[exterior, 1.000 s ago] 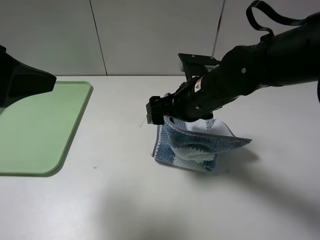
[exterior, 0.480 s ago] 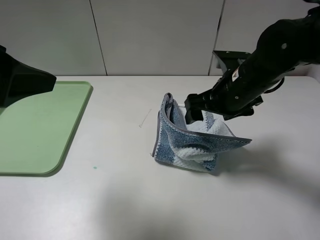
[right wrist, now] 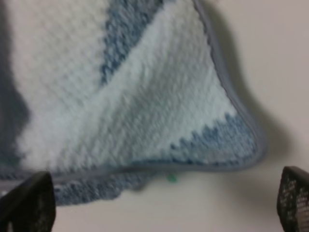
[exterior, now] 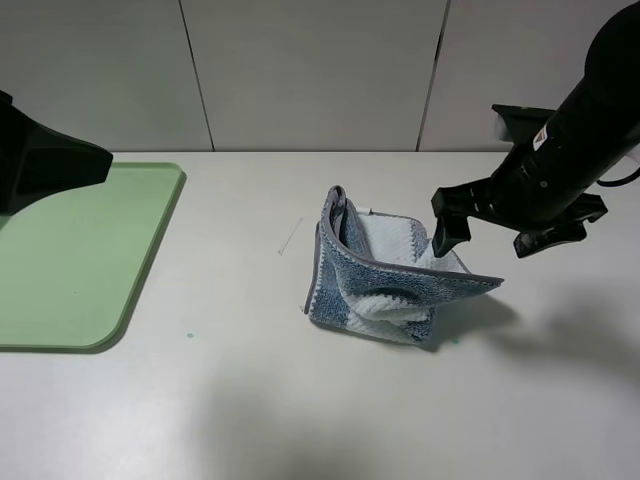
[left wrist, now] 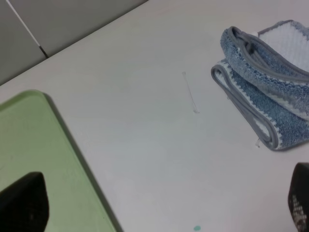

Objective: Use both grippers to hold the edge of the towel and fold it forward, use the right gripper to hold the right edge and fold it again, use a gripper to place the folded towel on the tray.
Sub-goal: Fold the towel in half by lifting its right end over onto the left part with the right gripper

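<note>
Right end effector (exterior: 487, 243) has swung back off the towel (exterior: 390, 280) toward its own side; a second ago its arm covered the towel's top. Left arm unchanged. Right jaws spread wide, gripping nothing, one fingertip just above the towel's near corner. The towel sits crumpled and half-folded on the surface (exterior: 250, 400), one edge standing up, far side from the right end effector. Right wrist view shows only a blurred white and blue corner of the towel (right wrist: 120, 96) between the fingertips (right wrist: 26, 203). Left end effector (left wrist: 161, 203) is also wide open and empty, cut off in the high view. The tray (exterior: 80, 260) lies beneath it, towel well apart. Label on the right arm is too small to read. Green speck (left wrist: 196, 227) shows on the surface.
</note>
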Robot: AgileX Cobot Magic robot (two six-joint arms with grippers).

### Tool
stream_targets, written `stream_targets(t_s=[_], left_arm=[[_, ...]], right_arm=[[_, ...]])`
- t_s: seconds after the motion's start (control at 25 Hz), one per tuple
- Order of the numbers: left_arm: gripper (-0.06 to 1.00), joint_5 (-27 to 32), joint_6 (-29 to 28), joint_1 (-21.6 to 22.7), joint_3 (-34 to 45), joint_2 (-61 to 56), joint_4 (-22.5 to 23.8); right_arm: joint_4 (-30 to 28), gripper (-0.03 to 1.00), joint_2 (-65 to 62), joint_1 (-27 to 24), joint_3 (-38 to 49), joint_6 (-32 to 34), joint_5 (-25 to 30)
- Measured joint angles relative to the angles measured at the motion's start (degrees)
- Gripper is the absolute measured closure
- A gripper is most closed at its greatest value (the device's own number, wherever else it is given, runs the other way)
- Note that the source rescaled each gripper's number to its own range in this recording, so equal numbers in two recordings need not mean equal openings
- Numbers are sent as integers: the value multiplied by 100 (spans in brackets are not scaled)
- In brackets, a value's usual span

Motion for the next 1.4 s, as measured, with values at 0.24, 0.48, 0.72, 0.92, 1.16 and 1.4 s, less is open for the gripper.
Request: stream_targets(t_s=[0.24,0.48,0.72,0.92,1.16,1.4], left_arm=[[-6,0,0,0,0,0,0],[-6,0,0,0,0,0,0],[-6,0,0,0,0,0,0],[-6,0,0,0,0,0,0],[-6,0,0,0,0,0,0],[-6,0,0,0,0,0,0]], right_arm=[[225,-3,0,-38,174,77,-86],[840,-3,0,-127,611,218,-854],[1449,-3,0,-223,899,358,-1379],[1765,-3,0,-339,1038,577,-1528],[1935,-3,0,-465,1067,582,-1619],[2338,-3,0,-522,1498,597,-2045]])
